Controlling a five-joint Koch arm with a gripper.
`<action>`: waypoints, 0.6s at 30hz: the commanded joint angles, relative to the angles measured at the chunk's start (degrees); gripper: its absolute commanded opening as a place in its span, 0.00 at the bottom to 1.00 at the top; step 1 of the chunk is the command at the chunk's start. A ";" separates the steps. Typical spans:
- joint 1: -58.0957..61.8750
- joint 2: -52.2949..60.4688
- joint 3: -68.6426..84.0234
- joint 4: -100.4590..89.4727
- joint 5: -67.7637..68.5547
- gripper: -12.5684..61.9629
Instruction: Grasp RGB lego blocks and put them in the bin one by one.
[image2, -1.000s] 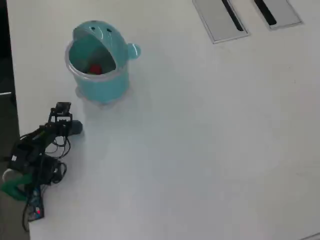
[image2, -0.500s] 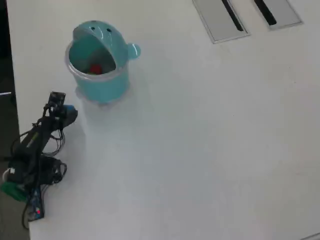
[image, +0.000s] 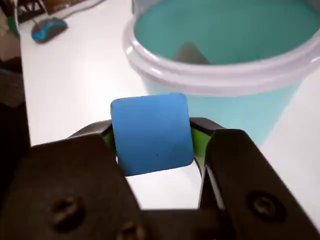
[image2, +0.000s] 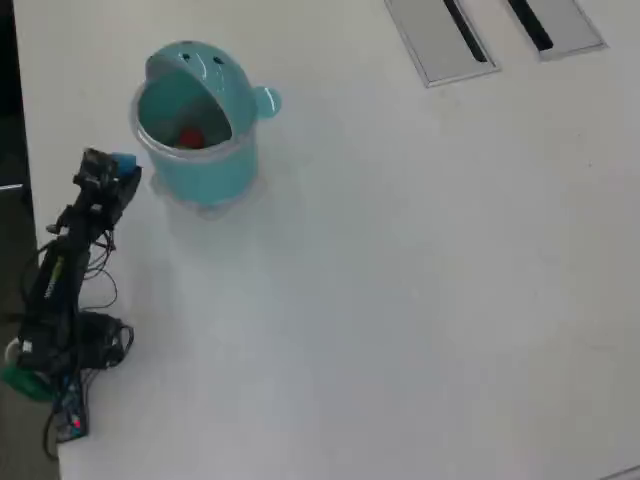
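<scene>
While the fingers (image: 152, 137) are clamped on the blue block (image: 151, 133), one black finger on each side of it, the block fills the middle of the wrist view with green showing at both of its side edges. Just beyond it, in the upper right of that frame, stands the teal bin (image: 220, 65) with its clear rim. In the overhead view the arm (image2: 70, 265) reaches up the left edge of the white tabletop (image2: 420, 280), the block (image2: 124, 162) held just left of the bin (image2: 200, 175), near its rim. Something red (image2: 190, 137) lies inside the bin. Two grey panels (image2: 437, 38) sit at the upper right.
</scene>
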 joint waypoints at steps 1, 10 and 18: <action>-0.88 0.26 -6.68 0.44 0.09 0.29; 1.23 -15.64 -36.39 5.54 1.58 0.29; 7.65 -33.49 -56.07 6.24 1.58 0.29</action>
